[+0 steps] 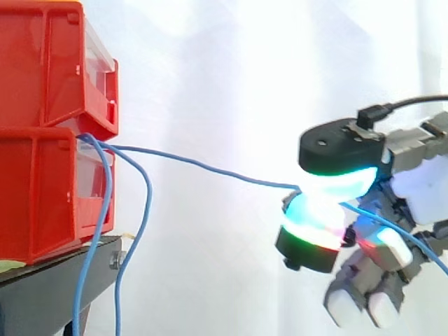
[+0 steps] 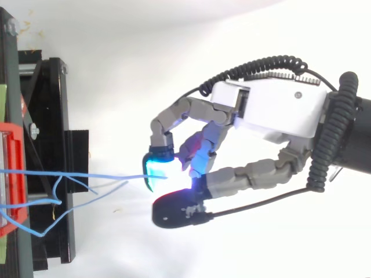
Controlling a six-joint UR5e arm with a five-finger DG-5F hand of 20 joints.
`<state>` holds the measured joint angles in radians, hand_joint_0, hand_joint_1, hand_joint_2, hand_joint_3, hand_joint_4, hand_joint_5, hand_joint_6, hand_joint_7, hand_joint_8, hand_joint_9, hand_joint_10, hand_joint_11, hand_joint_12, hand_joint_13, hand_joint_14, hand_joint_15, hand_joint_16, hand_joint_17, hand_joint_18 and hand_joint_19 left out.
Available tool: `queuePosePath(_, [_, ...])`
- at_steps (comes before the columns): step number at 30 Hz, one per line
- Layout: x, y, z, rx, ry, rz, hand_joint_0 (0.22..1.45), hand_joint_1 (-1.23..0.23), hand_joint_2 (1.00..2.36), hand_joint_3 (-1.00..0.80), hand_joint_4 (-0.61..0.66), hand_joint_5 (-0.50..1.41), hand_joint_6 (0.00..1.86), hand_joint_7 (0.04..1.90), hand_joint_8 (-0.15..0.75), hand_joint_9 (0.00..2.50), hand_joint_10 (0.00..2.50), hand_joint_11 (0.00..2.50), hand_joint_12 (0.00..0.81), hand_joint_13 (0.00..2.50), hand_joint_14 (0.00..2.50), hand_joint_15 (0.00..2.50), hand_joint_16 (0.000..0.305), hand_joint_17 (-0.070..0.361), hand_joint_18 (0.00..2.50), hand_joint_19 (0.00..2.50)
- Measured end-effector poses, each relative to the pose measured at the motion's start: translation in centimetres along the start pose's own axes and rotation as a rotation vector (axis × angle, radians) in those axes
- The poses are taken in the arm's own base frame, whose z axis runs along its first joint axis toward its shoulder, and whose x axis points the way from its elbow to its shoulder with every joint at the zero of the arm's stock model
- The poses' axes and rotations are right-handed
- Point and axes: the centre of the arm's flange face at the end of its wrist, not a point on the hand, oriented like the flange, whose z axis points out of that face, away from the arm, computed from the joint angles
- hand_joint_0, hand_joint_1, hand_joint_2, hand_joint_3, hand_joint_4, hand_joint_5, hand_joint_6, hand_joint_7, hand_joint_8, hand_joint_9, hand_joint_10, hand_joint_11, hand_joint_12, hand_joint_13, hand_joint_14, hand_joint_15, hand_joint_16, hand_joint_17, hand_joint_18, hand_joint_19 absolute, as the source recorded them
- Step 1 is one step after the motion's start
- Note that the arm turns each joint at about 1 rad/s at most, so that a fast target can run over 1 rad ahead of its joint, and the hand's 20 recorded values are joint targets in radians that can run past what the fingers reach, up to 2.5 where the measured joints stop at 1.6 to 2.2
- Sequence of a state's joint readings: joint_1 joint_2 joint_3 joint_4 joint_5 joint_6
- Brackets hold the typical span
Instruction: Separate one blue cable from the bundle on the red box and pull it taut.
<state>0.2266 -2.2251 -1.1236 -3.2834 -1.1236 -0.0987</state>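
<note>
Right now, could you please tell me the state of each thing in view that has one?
hand: shut, pinching one blue cable between glowing pads.
pinched blue cable: runs from the lower bin to the hand, nearly straight.
other blue cables: hanging slack down the bin front.
red bins: stacked one on the other, on the black stand.

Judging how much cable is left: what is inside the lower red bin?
Blue cables emerge from the lower red bin at its top front; one runs to the hand, others hang down. Its walls cover whatever lies inside.
</note>
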Motion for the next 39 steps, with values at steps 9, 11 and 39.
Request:
queuePosePath(9, [-0.6,-2.8,-2.7,-0.075,-0.029,0.047,0.68,-1.01,1.0,0.15,-0.16,-0.02,0.9,1.22,0.189,1.37,0.02,0.46,0.301,0.91,0.01,0.36,0.041,0.092,0.89,0.41])
queuePosePath(11, [-0.5,-3.2,-2.8,-0.097,-0.037,0.056,0.68,-1.01,1.0,0.15,-0.16,-0.02,0.9,1.22,0.187,1.37,0.02,0.45,0.302,0.91,0.01,0.36,0.041,0.092,0.87,0.41])
queuePosePath(39, [-0.5,-3.5,-2.7,-0.125,-0.045,0.062,0.65,-1.01,1.06,0.14,-0.15,-0.02,0.89,1.22,0.203,1.42,0.02,0.45,0.311,0.98,0.02,0.41,0.041,0.092,0.89,0.4])
